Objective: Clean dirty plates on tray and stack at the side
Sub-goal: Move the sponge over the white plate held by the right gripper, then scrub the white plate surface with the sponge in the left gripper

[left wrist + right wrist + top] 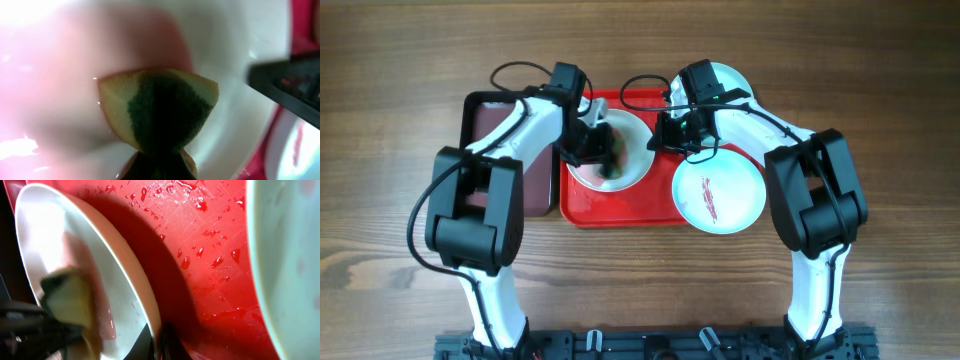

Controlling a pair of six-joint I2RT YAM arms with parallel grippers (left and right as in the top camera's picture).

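White plate (635, 150), tilted on the wet tray (620, 212): left fingers (590, 146) pinch a sponge (160, 107), right fingers (665, 135) pinch its rim.

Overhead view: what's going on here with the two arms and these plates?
The left arm's fingers clamp a yellow-and-green sponge and press it into the white plate. The right arm's fingers grip that plate's rim, and it looks tipped up off the wet red tray. A pale-blue plate with a red streak lies at the tray's right end, not yet wiped. Another pale plate sits partly under the right arm.
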